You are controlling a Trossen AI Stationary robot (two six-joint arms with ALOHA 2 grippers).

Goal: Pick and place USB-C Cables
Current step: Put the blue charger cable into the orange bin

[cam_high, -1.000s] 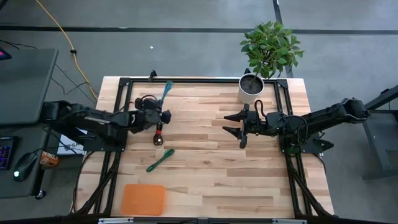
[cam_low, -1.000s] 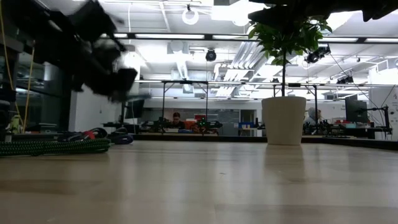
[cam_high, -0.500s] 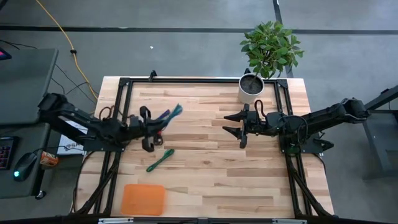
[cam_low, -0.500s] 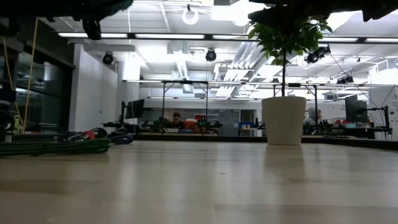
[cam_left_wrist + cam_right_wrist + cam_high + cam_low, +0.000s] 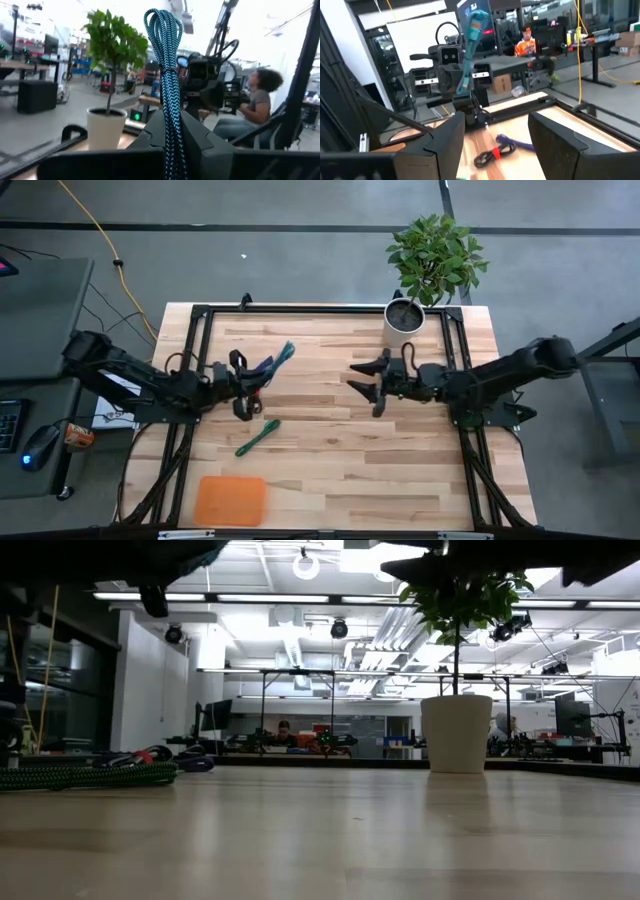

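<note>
Left claw (image 5: 247, 385) is clamped on the teal cable (image 5: 167, 75), lifted off the desk (image 5: 330, 440) w/ the bundle sticking up past its tips. Purple-blue (image 5: 512, 143) and red-and-black (image 5: 489, 156) cables lie just below it, green cable (image 5: 257, 437) a bit further out. Right claw (image 5: 366, 378) hovers opposite, fingers spread wide, holding nothing.

- Green cable (image 5: 90, 776) lying at the counter's (image 5: 330, 830) far left.
- White pot (image 5: 457, 733) with plant (image 5: 460, 590), standing right of centre.
- Room behind.
</note>
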